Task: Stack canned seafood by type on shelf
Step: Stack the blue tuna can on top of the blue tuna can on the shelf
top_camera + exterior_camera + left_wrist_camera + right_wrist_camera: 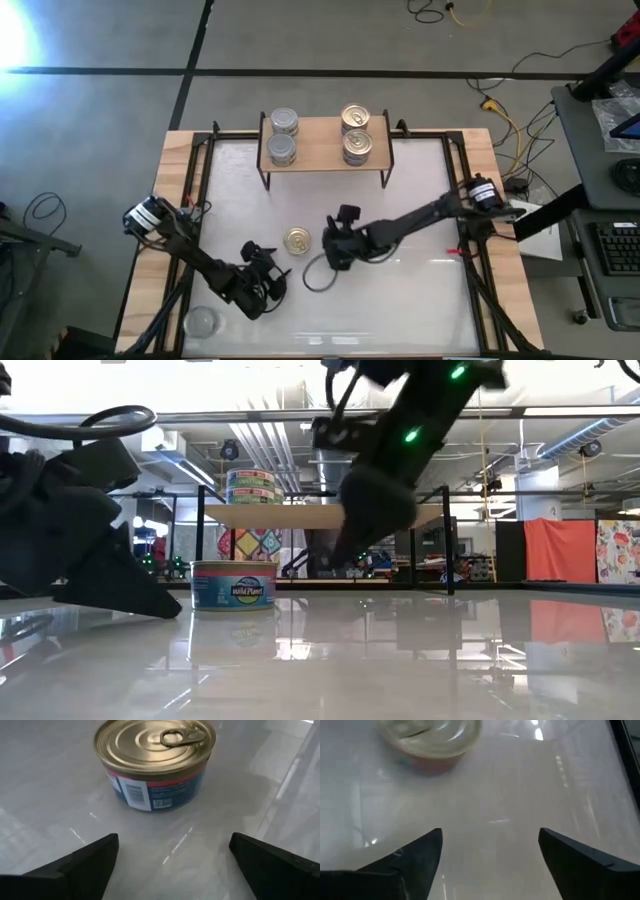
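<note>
"Wild Planet" on the blue label of the gold-topped can (233,585)

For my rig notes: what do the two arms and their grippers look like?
Both arms are dark, jointed, each with a silver-banded cylinder near its base. The left gripper and right gripper have black wedge-shaped fingers. Loose black cable loops at the right wrist; green lights glow in the low view.

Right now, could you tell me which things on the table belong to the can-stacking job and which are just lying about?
Belongs to the job:
- shelf
- silver-topped cans on the shelf's left
- gold-topped cans on its right
- loose gold-topped can on the table

Lying about:
- clear round lid-like thing at the table's near left corner
- cables on the floor
</note>
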Robot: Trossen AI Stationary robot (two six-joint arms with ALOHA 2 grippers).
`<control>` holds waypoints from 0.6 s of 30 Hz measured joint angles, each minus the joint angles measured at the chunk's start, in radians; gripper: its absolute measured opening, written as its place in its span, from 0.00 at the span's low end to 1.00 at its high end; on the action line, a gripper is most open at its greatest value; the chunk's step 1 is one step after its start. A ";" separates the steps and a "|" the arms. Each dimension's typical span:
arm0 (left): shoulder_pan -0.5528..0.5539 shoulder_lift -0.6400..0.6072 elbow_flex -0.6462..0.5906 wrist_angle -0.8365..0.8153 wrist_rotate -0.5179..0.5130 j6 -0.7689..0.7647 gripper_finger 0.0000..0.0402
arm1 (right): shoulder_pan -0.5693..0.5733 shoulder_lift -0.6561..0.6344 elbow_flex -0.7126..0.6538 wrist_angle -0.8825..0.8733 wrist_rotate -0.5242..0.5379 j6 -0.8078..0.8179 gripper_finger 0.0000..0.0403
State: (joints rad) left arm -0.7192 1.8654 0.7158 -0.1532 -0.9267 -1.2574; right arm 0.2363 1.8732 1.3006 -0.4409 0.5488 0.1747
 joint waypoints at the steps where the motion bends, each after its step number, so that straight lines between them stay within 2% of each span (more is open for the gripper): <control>1: 0.003 0.006 0.002 0.001 -0.011 0.002 0.94 | -0.016 0.009 0.001 0.023 0.000 -0.016 0.82; 11: 0.088 -0.001 -0.046 0.053 -0.037 0.140 1.00 | -0.104 0.087 0.002 0.209 0.000 -0.046 0.86; 15: 0.133 0.000 -0.092 0.246 -0.036 0.321 1.00 | -0.104 0.132 0.003 0.271 -0.012 -0.011 0.85; 18: 0.164 -0.003 -0.125 0.394 -0.012 0.426 1.00 | -0.096 0.143 0.003 0.286 -0.062 0.025 0.84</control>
State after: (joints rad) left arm -0.5556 1.8629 0.5911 0.2404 -0.9385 -0.8314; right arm 0.1407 2.0163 1.3033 -0.1551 0.4870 0.1995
